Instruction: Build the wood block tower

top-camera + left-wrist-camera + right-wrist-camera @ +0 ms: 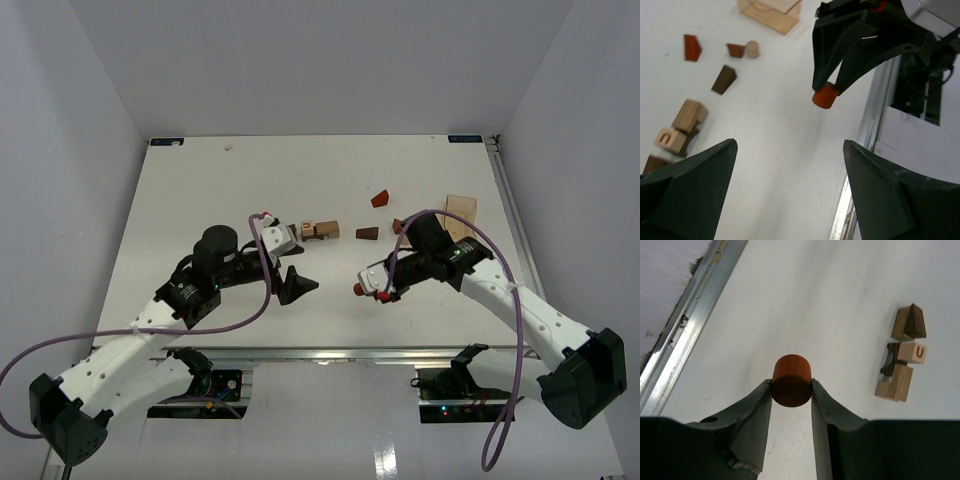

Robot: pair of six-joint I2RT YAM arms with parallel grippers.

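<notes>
White table (250, 180) between blank white walls. Far right, pale slab (461, 210). Mid-table, tower blocks (320, 230) in a low cluster. Just beside them, left end effector (298, 283) spread wide, empty. Opposite, right end effector (791, 390) pinched narrow on red cylinder (791, 371). U cube (919, 352) legible from right wrist.

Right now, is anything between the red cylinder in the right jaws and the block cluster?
Nothing visible does. Bare table lies between the red cylinder, held in the right jaws, and the block cluster. The open left jaws sit off to one side.
</notes>
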